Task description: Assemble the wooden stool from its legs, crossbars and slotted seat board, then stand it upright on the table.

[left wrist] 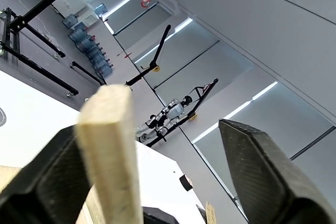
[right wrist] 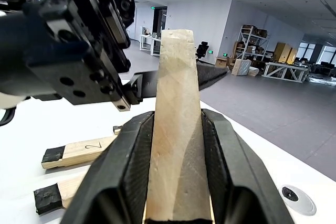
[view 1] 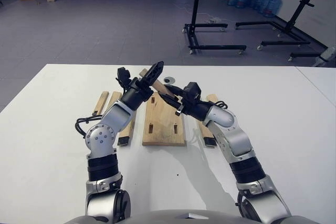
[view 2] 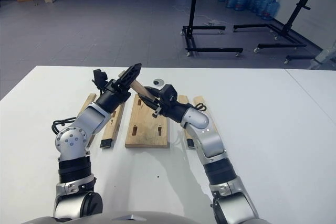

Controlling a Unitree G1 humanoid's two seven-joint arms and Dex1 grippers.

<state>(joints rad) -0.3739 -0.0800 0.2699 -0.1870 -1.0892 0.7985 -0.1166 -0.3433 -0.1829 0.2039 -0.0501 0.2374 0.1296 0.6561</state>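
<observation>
**Right wrist view: leg pinched, far end between spread left fingers**

Right wrist view has the right gripper (right wrist: 177,124) pinching a leg (right wrist: 176,66) flat between both fingers. The leg is held up over the far end of the seat board (view 1: 164,124), its long axis running from near right to far left. Its far end sits inside the left gripper (left wrist: 149,129), whose fingers are spread wide, one finger (left wrist: 47,177) touching the wood. Other legs (view 1: 101,102) lie on the table (view 1: 273,129) left of the board.

Pale wooden piece (right wrist: 176,129), white table (view 1: 52,129), grey floor (view 1: 105,14)
</observation>
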